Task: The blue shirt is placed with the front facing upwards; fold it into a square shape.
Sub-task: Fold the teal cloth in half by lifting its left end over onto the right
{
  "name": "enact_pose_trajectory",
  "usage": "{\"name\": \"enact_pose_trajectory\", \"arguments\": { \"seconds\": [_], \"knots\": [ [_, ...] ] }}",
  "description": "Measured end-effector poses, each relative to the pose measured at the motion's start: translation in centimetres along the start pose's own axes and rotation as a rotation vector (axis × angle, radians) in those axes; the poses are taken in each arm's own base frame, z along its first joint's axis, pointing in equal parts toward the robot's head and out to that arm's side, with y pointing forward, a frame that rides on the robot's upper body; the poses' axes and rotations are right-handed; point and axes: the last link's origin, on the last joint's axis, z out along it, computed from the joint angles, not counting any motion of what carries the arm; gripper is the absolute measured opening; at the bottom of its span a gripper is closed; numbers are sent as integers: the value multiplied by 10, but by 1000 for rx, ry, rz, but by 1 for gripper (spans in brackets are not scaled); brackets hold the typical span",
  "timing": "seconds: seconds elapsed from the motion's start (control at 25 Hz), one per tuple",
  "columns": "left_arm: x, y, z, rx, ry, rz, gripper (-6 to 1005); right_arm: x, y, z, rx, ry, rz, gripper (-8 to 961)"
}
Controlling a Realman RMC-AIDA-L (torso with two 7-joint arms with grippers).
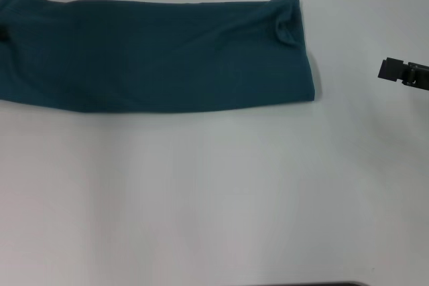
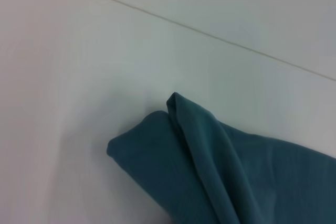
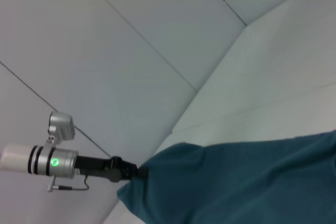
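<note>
Even, diffuse, bright light; faint soft shadows under blue shirt [image 1: 154,55]; slight overall softness.

Right gripper [image 1: 404,72]: enters at the far right edge of the head view, held level and well out to the side (finger state not discernible). Left gripper [image 3: 127,172]: seen in the right wrist view, arm extended, tip at a cloth edge.

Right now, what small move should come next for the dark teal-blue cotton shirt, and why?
Probably the left gripper should lift the blue shirt's left end toward the right: it lies as a long band, not square, and the right gripper is apart.
</note>
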Motion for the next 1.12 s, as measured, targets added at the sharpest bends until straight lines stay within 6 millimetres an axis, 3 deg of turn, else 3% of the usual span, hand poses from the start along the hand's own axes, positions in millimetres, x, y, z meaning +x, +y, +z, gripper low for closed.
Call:
{"name": "enact_pose_trajectory", "arguments": {
  "seconds": [0.32,0.48,0.72,1.12],
  "knots": [
    [4,3,-1,7,1,5,90,0,0,0,0,3,4,919],
    [5,21,-4,-46,-16,-1,90,1,-1,0,5,24,6,918],
    [8,85,-10,-218,-55,64,89,3,-2,5,8,61,5,918],
    [-5,190,8,-412,-135,209,88,3,-5,8,24,65,8,918]
  ]
}}
